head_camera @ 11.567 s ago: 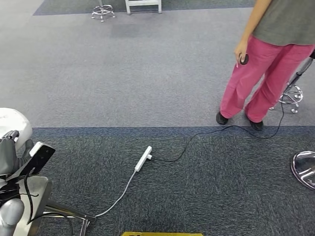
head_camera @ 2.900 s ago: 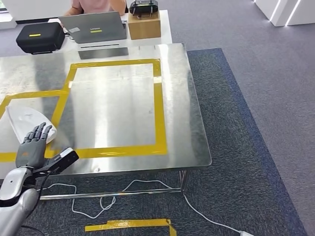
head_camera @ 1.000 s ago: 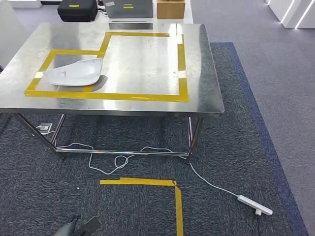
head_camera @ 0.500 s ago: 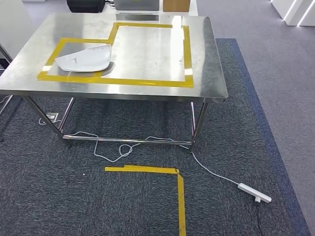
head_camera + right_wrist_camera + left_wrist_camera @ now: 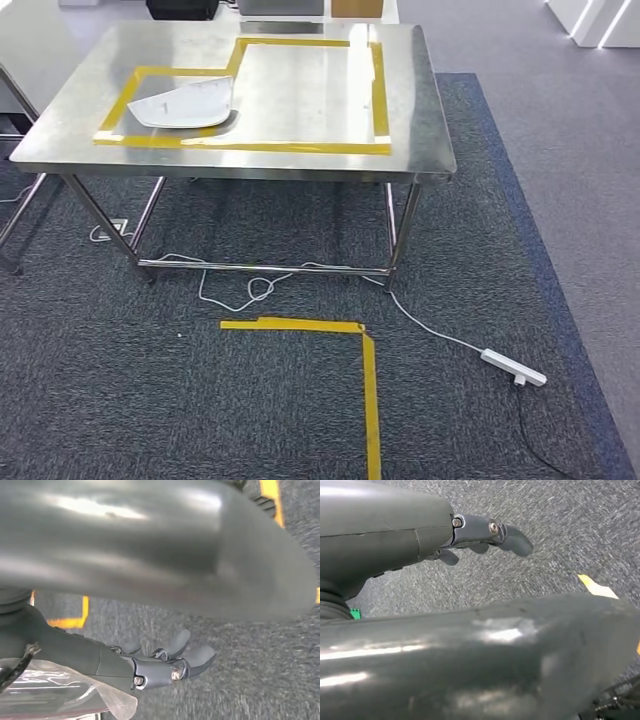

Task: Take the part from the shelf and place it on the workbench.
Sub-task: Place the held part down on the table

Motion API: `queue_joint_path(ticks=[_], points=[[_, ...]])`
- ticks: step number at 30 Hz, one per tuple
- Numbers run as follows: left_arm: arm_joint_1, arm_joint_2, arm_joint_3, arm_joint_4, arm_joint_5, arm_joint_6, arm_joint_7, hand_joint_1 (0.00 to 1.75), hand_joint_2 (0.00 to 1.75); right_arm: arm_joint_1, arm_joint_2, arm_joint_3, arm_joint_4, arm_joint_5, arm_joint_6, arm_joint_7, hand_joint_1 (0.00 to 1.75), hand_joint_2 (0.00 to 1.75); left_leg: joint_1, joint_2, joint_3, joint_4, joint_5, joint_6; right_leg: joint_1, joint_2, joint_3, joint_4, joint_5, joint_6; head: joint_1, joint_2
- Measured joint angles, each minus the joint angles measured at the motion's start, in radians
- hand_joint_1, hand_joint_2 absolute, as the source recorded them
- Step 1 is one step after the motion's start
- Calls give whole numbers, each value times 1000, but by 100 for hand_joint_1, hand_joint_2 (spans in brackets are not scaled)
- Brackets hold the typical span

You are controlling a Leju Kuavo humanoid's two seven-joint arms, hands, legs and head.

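The part (image 5: 187,103) is a white, smooth, shell-like piece with one curved edge and a tapering end. It lies flat on the steel surface (image 5: 423,110), at about ten o'clock in the head view, inside the left section of the yellow tape outline (image 5: 249,146), near the surface's front edge.

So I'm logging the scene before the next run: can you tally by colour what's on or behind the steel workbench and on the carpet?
White: 2, the part on the workbench and the power strip on the carpet
Black: 1, the case behind the workbench
Brown: 1, the box behind the workbench
Grey: 1, the laptop behind the workbench
Total: 5
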Motion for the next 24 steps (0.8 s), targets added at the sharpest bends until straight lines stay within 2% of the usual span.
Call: queue_joint_path(ticks=[1, 2, 3, 5, 6, 7, 8, 9, 10, 11, 12, 13, 14, 16, 17, 18, 19, 20, 21, 22, 23, 24], points=[[-1, 0, 3, 5, -1, 1, 0, 0, 0, 2, 0, -1, -1, 0, 0, 0, 0, 0, 2, -1, -4, 0, -1, -6, 0, -3, -11, 2, 10, -5, 1, 0], [-1, -1, 5, 9, -1, 2, 0, 0, 0, 5, 0, -2, -2, 0, 0, 1, 0, 0, 3, -3, -11, 12, -22, -13, -2, -6, -21, 2, 20, -13, 1, 0], [0, -2, 7, 13, -2, 2, 0, 0, 0, 7, 0, -4, -4, 0, 0, 1, 0, 0, 5, -3, -21, 42, -63, -19, -4, -9, -33, 2, 32, -20, -2, 0], [1, -4, 10, 19, -5, 2, 0, 0, 0, 12, 0, -8, -7, 1, 0, 1, 0, 0, 9, -3, -46, 161, -176, -27, -3, -13, -64, 9, 54, -28, -6, 0], [0, -5, 11, 21, -8, 2, 0, 0, 0, 13, 0, -9, -8, 2, -1, 1, 0, 0, 11, -3, -54, 227, -212, -29, -2, -15, -83, 14, 64, -28, -7, 0], [-1, -5, 12, 22, -10, 2, 0, 0, 0, 14, 0, -10, -10, 2, -2, 1, 0, 0, 11, -3, -54, 276, -222, -30, -1, -17, -100, 22, 74, -28, -7, 0], [-2, -5, 12, 22, -12, 2, 0, 0, 0, 15, -1, -11, -12, 2, -4, 2, 0, 0, 11, -3, -40, 296, -206, -30, -1, -19, -119, 32, 83, -28, -7, 0], [-3, -5, 13, 23, -14, 2, 1, 0, 0, 15, -1, -12, -16, 2, -7, 2, 0, 0, 11, -3, -11, 281, -176, -28, 0, -20, -138, 42, 92, -27, -7, 0], [-3, -5, 13, 23, -15, 2, 2, 0, 0, 16, -2, -12, -21, 2, -11, 2, 0, 0, 11, -3, 34, 235, -150, -25, 0, -20, -156, 53, 100, -25, -7, 0], [-4, -5, 13, 23, -16, 2, 2, 0, 0, 17, -2, -13, -27, 2, -16, 3, 0, 0, 9, -2, 87, 165, -142, -19, 1, -19, -175, 64, 108, -22, -7, 0], [-5, -5, 13, 23, -17, 2, 3, 0, 0, 19, -3, -14, -33, 2, -21, 3, 0, 0, 8, -2, 136, 93, -149, -14, 3, -19, -189, 72, 115, -17, -7, 0], [-6, -5, 13, 23, -18, 2, 3, 0, 0, 21, -4, -15, -39, 2, -25, 4, 0, 0, 5, -3, 170, 37, -163, -9, 3, -19, -199, 77, 123, -12, -6, 0], [-6, -6, 13, 23, -20, 2, 3, 0, 0, 23, -6, -15, -44, 1, -29, 5, 0, 0, 3, -3, 185, 4, -175, -4, 3, -20, -205, 79, 132, -6, -6, 0], [-4, -9, 13, 23, -22, -1, 6, 0, 0, 28, -12, -17, -54, -1, -35, 7, 0, 0, 2, 0, 173, -10, -165, 9, 1, -19, -214, 80, 145, 7, -6, 0], [-2, -10, 13, 23, -24, -3, 9, 0, 0, 30, -14, -16, -59, -2, -37, 9, 0, 0, 3, 2, 162, -12, -154, 18, 0, -16, -223, 89, 130, 13, -5, 0], [-1, -11, 13, 22, -25, -5, 11, 0, 0, 33, -15, -17, -64, -3, -40, 11, 0, 0, 5, 4, 150, -15, -141, 26, -2, -12, -235, 114, 96, 19, -4, 0], [0, -12, 13, 22, -28, -7, 13, 0, 0, 35, -17, -17, -68, -4, -42, 13, 0, 0, 6, 6, 135, -16, -129, 31, -4, -8, -250, 158, 46, 23, -3, 0], [0, -12, 14, 21, -30, -9, 15, 0, 0, 36, -19, -17, -71, -5, -43, 15, 0, 0, 5, 7, 120, -15, -117, 35, -5, -6, -266, 219, -8, 28, -2, 0], [2, -13, 14, 21, -32, -12, 17, 0, 0, 37, -21, -18, -73, -5, -45, 15, 0, 0, 4, 7, 103, -15, -103, 35, -6, -4, -277, 286, -46, 32, -1, 0], [3, -15, 14, 20, -33, -15, 18, 0, 0, 37, -22, -18, -74, -6, -46, 16, 0, 0, 3, 8, 85, -14, -89, 35, -6, -4, -279, 339, -59, 35, -1, 0], [3, -16, 14, 19, -34, -18, 20, 0, 0, 37, -23, -19, -76, -6, -47, 16, 0, 0, 3, 9, 68, -13, -75, 33, -7, -4, -269, 366, -46, 36, -1, 0], [4, -17, 14, 17, -34, -20, 22, 0, 0, 37, -25, -19, -78, -6, -48, 16, 0, 0, 3, 9, 51, -12, -62, 31, -8, -4, -243, 359, -15, 37, -1, 0]])
